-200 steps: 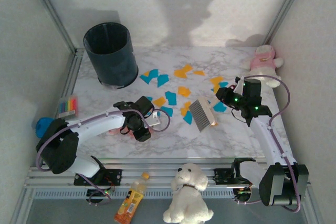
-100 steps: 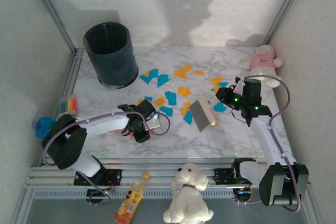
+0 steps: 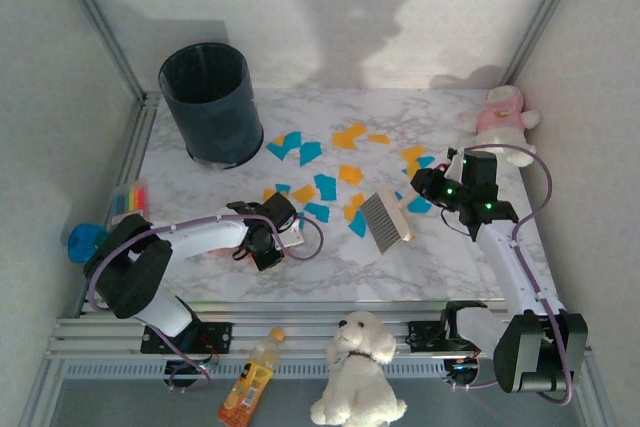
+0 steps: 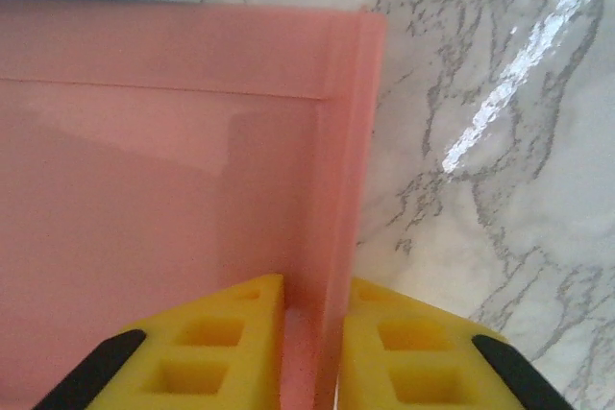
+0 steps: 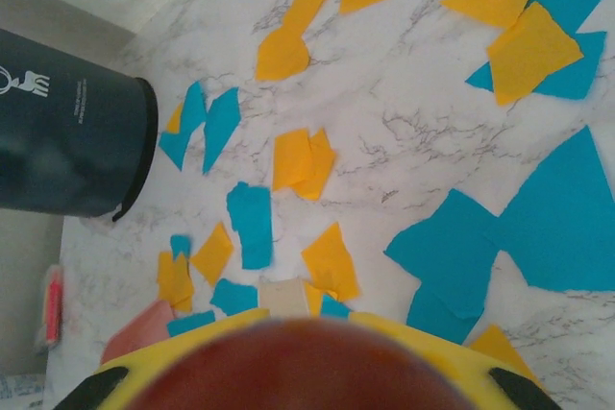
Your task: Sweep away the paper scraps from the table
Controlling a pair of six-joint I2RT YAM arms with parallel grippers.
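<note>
The left hand (image 4: 314, 290) is pinching the side wall of the pink dustpan (image 4: 154, 189), with one finger pressing on each face of the wall, at the near left of the table (image 3: 400, 262). The right hand (image 3: 424, 187) is clamping the handle of the brush (image 3: 385, 217). The paper scraps (image 3: 330, 185), orange and blue, are lying scattered across the middle of the table, between the dark bin (image 3: 210, 102) and the right hand.

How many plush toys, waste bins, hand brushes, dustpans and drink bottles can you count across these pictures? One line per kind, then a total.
Plush toys: 2, the pink-and-white plush toy and the fluffy white plush dog
Dark round waste bin: 1
Grey-bristled hand brush: 1
Pink plastic dustpan: 1
Orange plastic drink bottle: 1
Total: 6
</note>
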